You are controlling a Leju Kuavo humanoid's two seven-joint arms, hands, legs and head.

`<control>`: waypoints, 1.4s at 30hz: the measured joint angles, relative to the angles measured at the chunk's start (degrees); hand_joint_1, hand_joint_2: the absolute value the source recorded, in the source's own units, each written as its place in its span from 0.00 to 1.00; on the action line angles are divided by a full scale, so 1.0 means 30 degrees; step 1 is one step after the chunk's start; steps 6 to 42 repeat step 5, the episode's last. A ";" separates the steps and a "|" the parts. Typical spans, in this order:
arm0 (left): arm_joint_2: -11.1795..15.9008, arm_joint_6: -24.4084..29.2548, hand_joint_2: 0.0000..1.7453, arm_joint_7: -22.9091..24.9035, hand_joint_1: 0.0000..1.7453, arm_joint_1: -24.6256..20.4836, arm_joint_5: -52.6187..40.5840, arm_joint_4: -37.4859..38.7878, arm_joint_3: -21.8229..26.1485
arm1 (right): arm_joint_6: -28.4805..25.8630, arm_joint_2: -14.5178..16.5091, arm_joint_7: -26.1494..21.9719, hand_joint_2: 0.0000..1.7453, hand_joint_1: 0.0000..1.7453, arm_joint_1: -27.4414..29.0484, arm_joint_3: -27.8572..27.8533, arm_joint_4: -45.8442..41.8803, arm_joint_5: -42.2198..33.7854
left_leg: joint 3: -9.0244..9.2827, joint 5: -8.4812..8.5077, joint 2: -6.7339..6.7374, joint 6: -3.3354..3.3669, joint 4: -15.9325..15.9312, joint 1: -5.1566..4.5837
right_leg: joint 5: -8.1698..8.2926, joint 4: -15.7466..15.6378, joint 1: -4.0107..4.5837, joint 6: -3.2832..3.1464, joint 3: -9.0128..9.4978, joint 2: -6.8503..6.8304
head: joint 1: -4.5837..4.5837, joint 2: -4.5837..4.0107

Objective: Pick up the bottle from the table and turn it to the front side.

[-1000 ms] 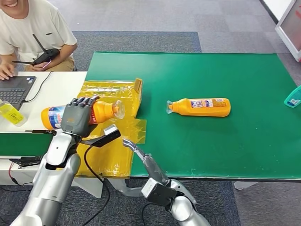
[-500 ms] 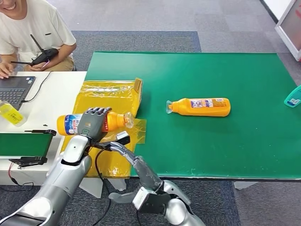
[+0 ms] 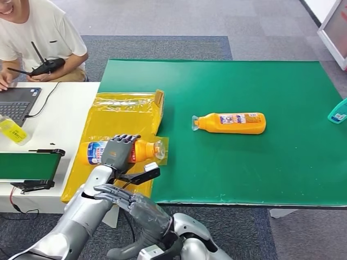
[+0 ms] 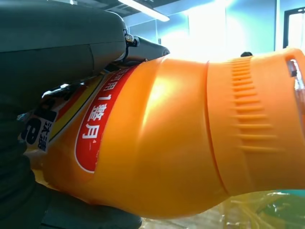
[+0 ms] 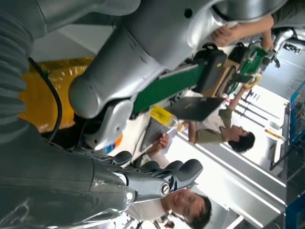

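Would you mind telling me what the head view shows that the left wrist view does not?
Only the head view shows most of the green table, a second orange bottle lying on it, the right hand, and a person beside a laptop. Only the left wrist view shows the held bottle's red label up close. Both show the left hand holding an orange bottle over yellow plastic.

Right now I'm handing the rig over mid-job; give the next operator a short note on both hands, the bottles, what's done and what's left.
Left hand: grips the held orange bottle around its middle, lying sideways above the yellow bag, cap toward the green mat.
Right hand: holds nothing, fingers spread, beside the left forearm.
Second orange bottle: lies on its side on the green mat, untouched.
Done: one bottle picked up.
Left: turn it front side out; whether the label already faces front I cannot tell.
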 joint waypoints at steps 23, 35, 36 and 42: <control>-0.0152 0.0148 1.00 -0.0018 1.00 -0.0007 0.0056 0.0200 0.0015 | -0.0018 -0.0096 -0.0112 1.00 0.00 -0.0253 0.0528 0.0771 -0.0168 | -0.0001 0.0000 0.0000 0.0000 0.0000 0.0000 | -0.0001 0.0001 0.0000 0.0000 -0.0002 -0.0001 | 0.0000 0.0000; -0.0152 0.0148 1.00 -0.0018 1.00 -0.0007 0.0056 0.0200 0.0015 | -0.0018 -0.0096 -0.0112 1.00 0.00 -0.0253 0.0528 0.0771 -0.0168 | -0.0001 0.0000 0.0000 0.0000 0.0000 0.0000 | -0.0001 0.0001 0.0000 0.0000 -0.0002 -0.0001 | 0.0000 0.0000; -0.0152 0.0148 1.00 -0.0018 1.00 -0.0007 0.0056 0.0200 0.0015 | -0.0018 -0.0096 -0.0112 1.00 0.00 -0.0253 0.0528 0.0771 -0.0168 | -0.0001 0.0000 0.0000 0.0000 0.0000 0.0000 | -0.0001 0.0001 0.0000 0.0000 -0.0002 -0.0001 | 0.0000 0.0000; -0.0152 0.0148 1.00 -0.0018 1.00 -0.0007 0.0056 0.0200 0.0015 | -0.0018 -0.0096 -0.0112 1.00 0.00 -0.0253 0.0528 0.0771 -0.0168 | -0.0001 0.0000 0.0000 0.0000 0.0000 0.0000 | -0.0001 0.0001 0.0000 0.0000 -0.0002 -0.0001 | 0.0000 0.0000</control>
